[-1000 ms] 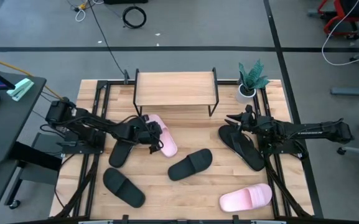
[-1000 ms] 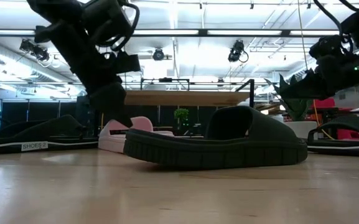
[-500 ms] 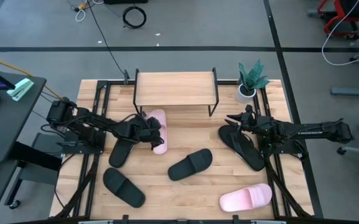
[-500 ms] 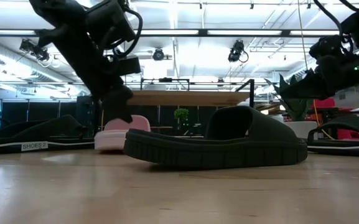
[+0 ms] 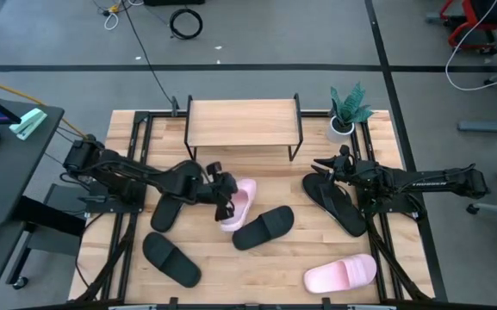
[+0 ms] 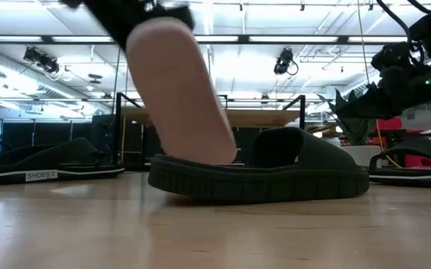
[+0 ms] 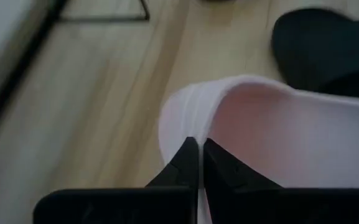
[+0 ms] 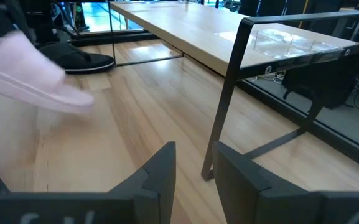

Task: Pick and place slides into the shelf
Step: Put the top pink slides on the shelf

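Above table centre, left claw (image 5: 222, 196) pinching lifted pink slide (image 5: 239, 205); right claw (image 5: 321, 166) spread, near shelf (image 5: 243, 123).

Shelf (image 5: 243, 123) at table (image 5: 257, 267) rear; plant (image 5: 348, 108) right of it; slides (image 5: 264, 227) scattered in front.

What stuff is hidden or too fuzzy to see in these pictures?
- Low view: the lifted pale pink slide hides the left gripper above it, cut off by the top edge.
- Right wrist view: that slide is a motion blur.
- Low view: the black slide in front hides the table top behind it.
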